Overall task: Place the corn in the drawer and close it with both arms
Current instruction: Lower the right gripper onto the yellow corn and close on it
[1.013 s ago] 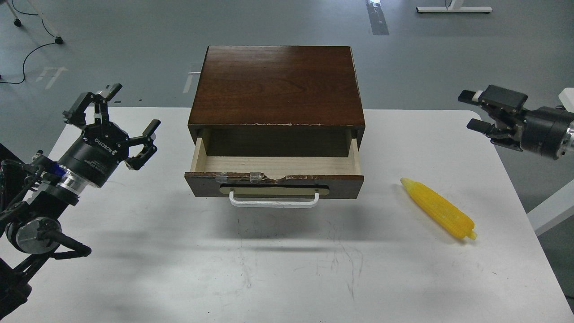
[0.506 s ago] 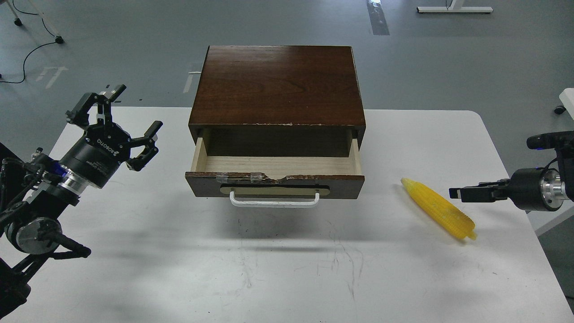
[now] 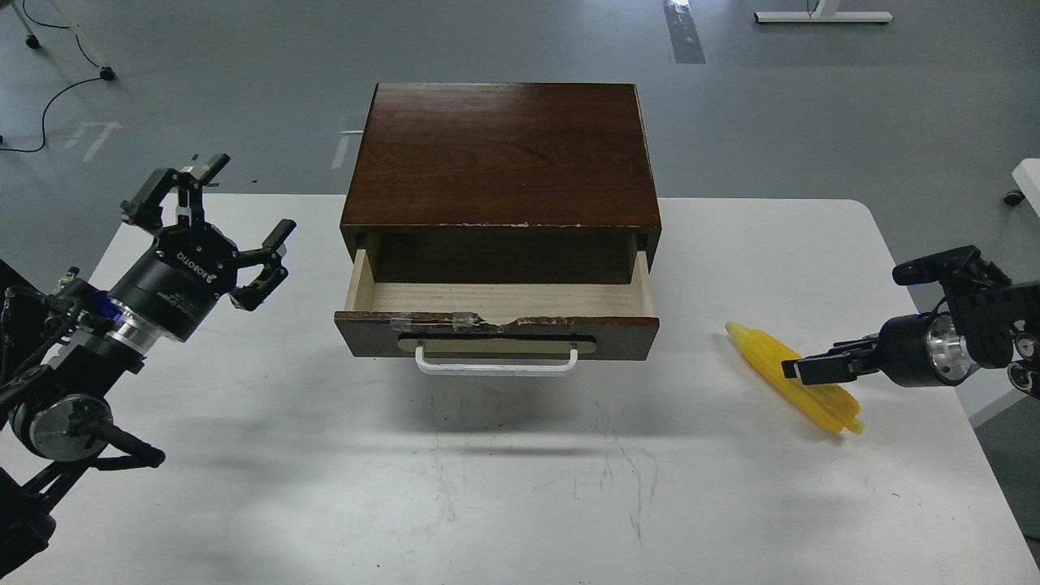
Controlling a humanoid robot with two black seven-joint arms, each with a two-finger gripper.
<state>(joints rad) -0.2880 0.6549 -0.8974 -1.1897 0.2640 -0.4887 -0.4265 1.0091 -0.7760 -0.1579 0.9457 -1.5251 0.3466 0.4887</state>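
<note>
The yellow corn lies on the white table, right of the drawer, its tapered end pointing to the upper left. The drawer is pulled open; its pale wood inside shows nothing in it, and its white handle faces me. My right gripper reaches in from the right, its tip over the middle of the corn; it is seen side-on, so I cannot tell its fingers apart. My left gripper is open and empty, held above the table left of the drawer.
The dark brown cabinet that holds the drawer stands at the back middle of the table. Grey floor lies beyond the table's far and right edges.
My right gripper has swung down from high at the right and moved left until its tip is over the corn. The left arm, the drawer and the corn have hardly moved.
</note>
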